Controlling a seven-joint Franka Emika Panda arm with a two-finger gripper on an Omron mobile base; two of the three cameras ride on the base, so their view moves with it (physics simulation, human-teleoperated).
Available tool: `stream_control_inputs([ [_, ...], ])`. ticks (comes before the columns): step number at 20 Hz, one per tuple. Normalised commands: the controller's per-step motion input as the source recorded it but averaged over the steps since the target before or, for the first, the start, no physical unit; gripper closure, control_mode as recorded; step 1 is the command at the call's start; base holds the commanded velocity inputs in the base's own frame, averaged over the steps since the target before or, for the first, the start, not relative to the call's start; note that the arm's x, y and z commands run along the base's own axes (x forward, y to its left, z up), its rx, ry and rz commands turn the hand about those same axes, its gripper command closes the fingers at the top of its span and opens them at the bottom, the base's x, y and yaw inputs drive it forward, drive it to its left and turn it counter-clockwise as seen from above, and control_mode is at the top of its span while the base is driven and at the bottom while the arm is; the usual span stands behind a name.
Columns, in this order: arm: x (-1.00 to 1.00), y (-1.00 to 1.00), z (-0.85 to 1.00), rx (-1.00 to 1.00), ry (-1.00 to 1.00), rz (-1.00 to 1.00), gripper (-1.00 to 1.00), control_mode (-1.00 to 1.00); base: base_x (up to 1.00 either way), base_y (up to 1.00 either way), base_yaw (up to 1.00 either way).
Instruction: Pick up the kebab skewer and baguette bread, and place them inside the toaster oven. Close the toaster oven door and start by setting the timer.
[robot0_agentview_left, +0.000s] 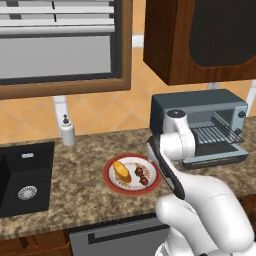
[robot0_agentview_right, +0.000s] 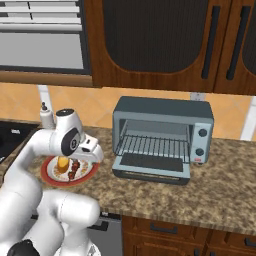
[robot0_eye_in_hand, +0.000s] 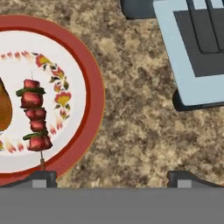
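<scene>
The kebab skewer (robot0_agentview_left: 141, 175) (robot0_agentview_right: 75, 169) (robot0_eye_in_hand: 35, 116) and the golden baguette bread (robot0_agentview_left: 121, 171) (robot0_agentview_right: 62, 163) (robot0_eye_in_hand: 3, 109) lie side by side on a red-rimmed plate (robot0_agentview_left: 107, 175) (robot0_agentview_right: 47, 175) (robot0_eye_in_hand: 92, 100). To its right stands the blue-grey toaster oven (robot0_agentview_left: 200, 107) (robot0_agentview_right: 160, 107), its wire rack bare. The toaster oven door (robot0_agentview_left: 215, 156) (robot0_agentview_right: 150, 167) (robot0_eye_in_hand: 192, 52) is folded down flat. My gripper (robot0_eye_in_hand: 113, 179) hangs open and holds nothing. It is over the granite counter, just right of the plate's rim, between skewer and door.
A black sink (robot0_agentview_left: 25, 175) is set into the counter at the left. A white soap dispenser (robot0_agentview_left: 66, 131) (robot0_agentview_right: 46, 116) stands by the wall behind the plate. Dark wooden cabinets (robot0_agentview_right: 150, 40) hang above the oven.
</scene>
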Motion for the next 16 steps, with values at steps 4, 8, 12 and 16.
stream_control_inputs([
  [4,0.28,0.61,-0.48,0.02,0.09,0.0,-1.0,-1.0,0.0,0.0,0.0],
  [8,0.27,0.27,-0.42,0.04,0.09,0.01,-1.0,-1.0,0.0,0.0,0.0],
  [12,0.29,0.28,-0.42,0.06,0.08,0.0,-1.0,-1.0,0.0,0.0,0.0],
  [16,0.13,0.33,-0.24,0.02,0.16,0.02,-1.0,-1.0,0.0,0.0,0.0],
])
